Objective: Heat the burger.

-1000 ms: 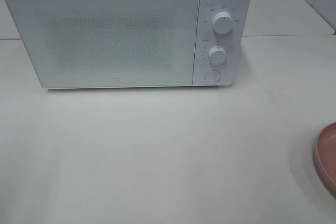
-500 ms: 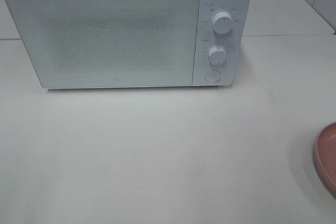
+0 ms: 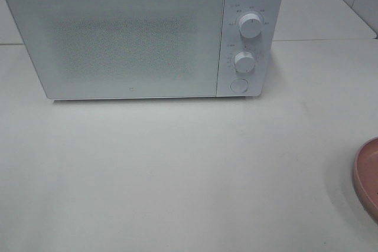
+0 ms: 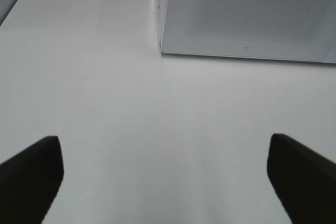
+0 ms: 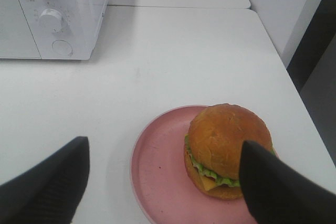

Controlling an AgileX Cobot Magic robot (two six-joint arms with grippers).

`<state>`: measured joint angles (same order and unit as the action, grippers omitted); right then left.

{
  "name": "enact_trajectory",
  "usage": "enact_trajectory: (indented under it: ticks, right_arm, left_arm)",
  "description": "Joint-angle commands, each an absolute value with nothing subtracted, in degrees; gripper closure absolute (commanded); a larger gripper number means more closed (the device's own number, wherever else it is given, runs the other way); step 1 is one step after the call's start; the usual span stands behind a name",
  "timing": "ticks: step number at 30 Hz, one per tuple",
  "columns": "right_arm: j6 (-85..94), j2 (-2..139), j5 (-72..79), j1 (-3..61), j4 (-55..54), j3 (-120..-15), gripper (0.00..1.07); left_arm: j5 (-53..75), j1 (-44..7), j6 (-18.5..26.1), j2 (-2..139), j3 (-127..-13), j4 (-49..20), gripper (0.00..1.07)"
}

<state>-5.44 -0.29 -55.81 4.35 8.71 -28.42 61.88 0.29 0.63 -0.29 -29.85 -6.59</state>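
A white microwave (image 3: 142, 33) stands at the back edge of the white table (image 3: 177, 175), its door shut, with two round knobs (image 3: 250, 26) and a round button (image 3: 238, 85) on the panel at its right side. Over by the table's right edge sits a pink plate (image 5: 157, 171), only a sliver of it showing from the high camera. The burger (image 5: 228, 148) rests on that plate, upright, set toward the side of the plate nearer the table's right edge, its glossy brown bun on top with lettuce and cheese peeking out below.

The right gripper (image 5: 163, 187) hangs above the plate with its dark fingers (image 5: 47, 187) spread wide, one to each side; from this angle one finger overlaps the burger's edge, though I cannot tell whether it touches. Nothing is grasped between them.

The left gripper (image 4: 165, 177) hovers over bare table in front of the microwave's left corner, its fingers (image 4: 31, 177) released and standing far apart, with nothing between them.
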Motion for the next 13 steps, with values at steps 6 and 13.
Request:
enact_trajectory:
  ticks: [6, 13]
  right_arm:
    - [-4.81, -1.6, -55.06, 3.95, 8.48, -28.3, 0.33]
    - [-4.81, -1.6, -55.06, 3.95, 8.48, -28.3, 0.33]
  left_arm:
    - [61.36, 0.46, 0.52, -1.38, -29.62, -6.88, 0.09]
    - [61.36, 0.46, 0.52, -1.38, -29.62, -6.88, 0.09]
